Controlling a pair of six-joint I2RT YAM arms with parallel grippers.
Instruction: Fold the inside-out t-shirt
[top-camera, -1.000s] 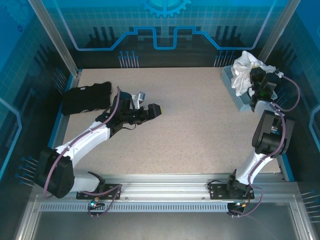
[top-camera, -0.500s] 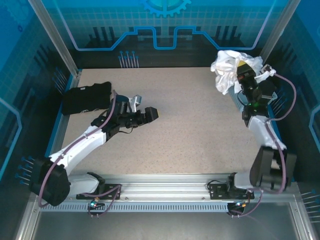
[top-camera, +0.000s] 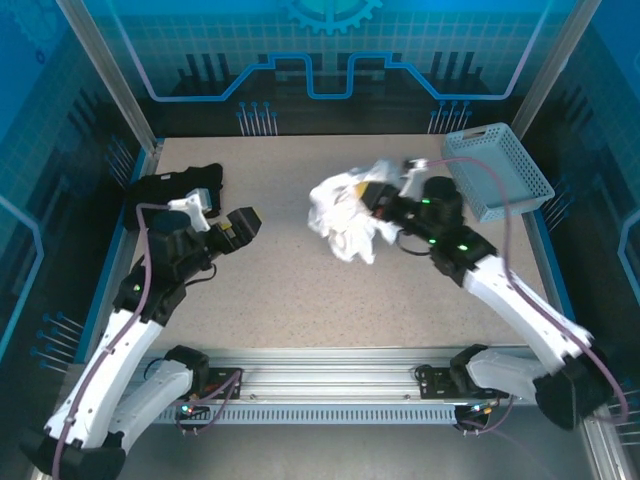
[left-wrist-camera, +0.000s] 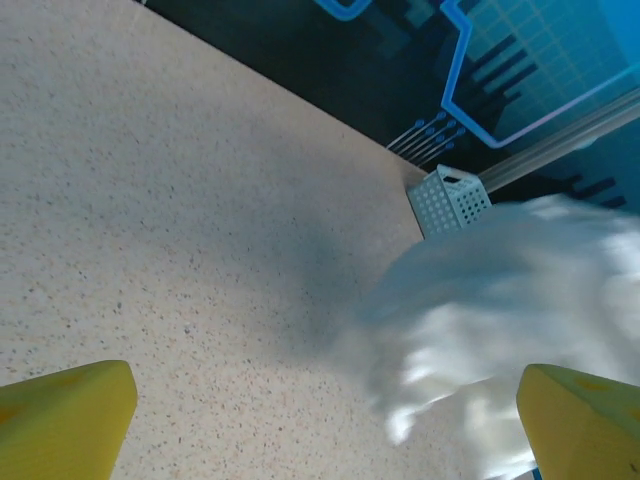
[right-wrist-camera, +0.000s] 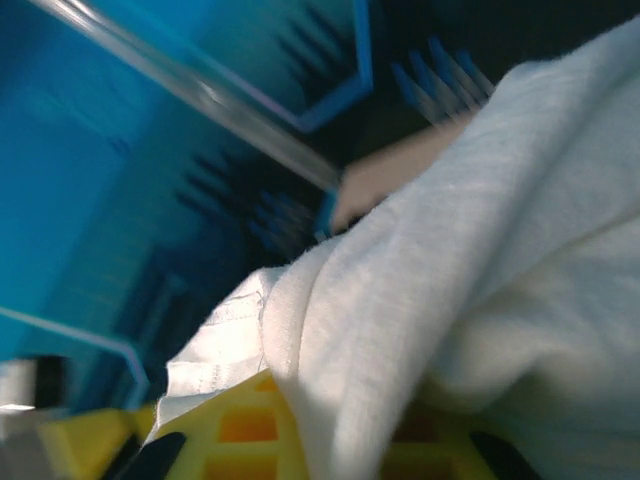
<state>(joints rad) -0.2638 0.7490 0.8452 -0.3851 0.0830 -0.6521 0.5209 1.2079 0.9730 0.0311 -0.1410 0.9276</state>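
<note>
The inside-out t-shirt (top-camera: 345, 215) is a bunched white bundle over the middle of the table, hanging from my right gripper (top-camera: 378, 200), which is shut on it. In the right wrist view its cloth (right-wrist-camera: 480, 250) drapes over the yellow fingers (right-wrist-camera: 230, 430), a stitched hem showing at the left. My left gripper (top-camera: 222, 215) stands open to the left of the shirt and well apart from it. In the left wrist view its yellow fingertips (left-wrist-camera: 70, 415) sit far apart at the lower corners, with the blurred shirt (left-wrist-camera: 500, 310) ahead on the right.
A light blue mesh basket (top-camera: 497, 170) stands at the back right corner and also appears in the left wrist view (left-wrist-camera: 447, 198). A black folded garment (top-camera: 170, 185) lies at the back left. The speckled tabletop (top-camera: 300, 290) is bare in front of the shirt.
My right arm has swung the white shirt out of the basket and left to the table's middle. The left arm has drawn back toward the left, gripper still open.
</note>
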